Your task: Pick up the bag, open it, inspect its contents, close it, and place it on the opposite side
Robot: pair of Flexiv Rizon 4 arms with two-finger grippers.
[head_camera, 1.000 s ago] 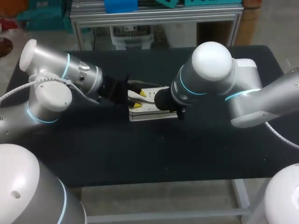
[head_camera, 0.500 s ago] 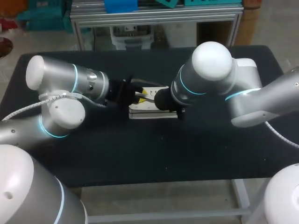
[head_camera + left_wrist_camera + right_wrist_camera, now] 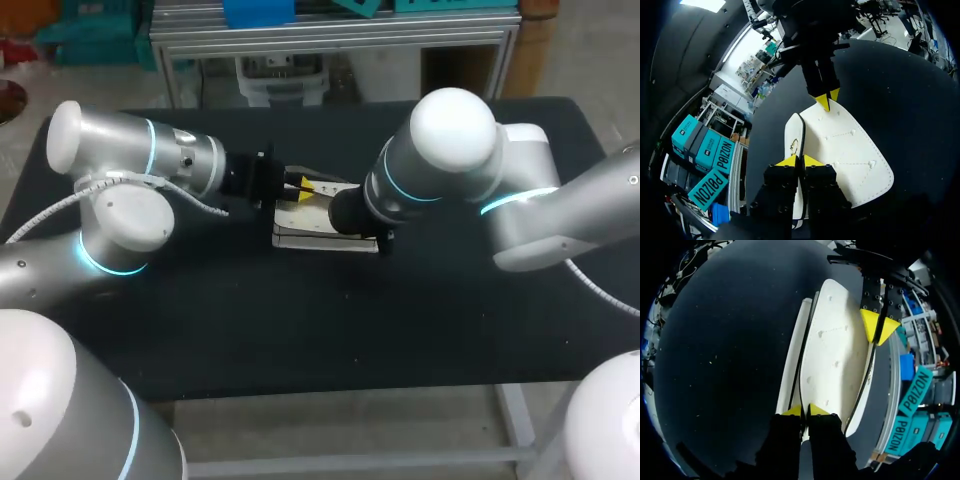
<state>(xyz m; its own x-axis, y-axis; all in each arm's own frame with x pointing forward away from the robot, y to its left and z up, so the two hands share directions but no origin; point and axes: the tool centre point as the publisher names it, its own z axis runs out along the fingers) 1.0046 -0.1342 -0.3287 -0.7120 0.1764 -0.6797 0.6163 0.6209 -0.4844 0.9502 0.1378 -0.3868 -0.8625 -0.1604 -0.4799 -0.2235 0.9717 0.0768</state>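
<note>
1. While the left gripper (image 3: 797,161) is pinched shut on one end of the white bag (image 3: 840,145) and the right gripper (image 3: 804,411) clamps the opposite end, both holds are thin edge grips; a pull apart could slip one free.
2. Uneven pull may twist the flap rather than open it.
3. Bag is at the middle of the tabletop (image 3: 300,330); a dropped end could spill contents.

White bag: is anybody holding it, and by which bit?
Yes. The flat white stitched bag is pinched by both: the left gripper on one end's thin edge, the right gripper on the opposite end.
</note>
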